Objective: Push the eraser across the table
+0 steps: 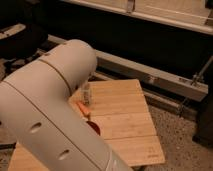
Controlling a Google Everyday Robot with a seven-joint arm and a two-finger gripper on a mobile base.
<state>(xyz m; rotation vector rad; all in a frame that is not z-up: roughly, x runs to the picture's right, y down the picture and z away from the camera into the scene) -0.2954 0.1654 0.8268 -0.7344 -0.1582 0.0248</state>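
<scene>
The table has a light bamboo top of wide slats and fills the lower middle of the camera view. My white arm fills the left half of the view and covers the table's left part. The gripper is out of view, somewhere behind or beyond the arm. The eraser is hidden or out of view.
A small clear bottle stands on the table at the arm's edge. An orange carrot-like piece lies just in front of it. A red bowl shows partly beside the arm. A metal rail runs behind the table.
</scene>
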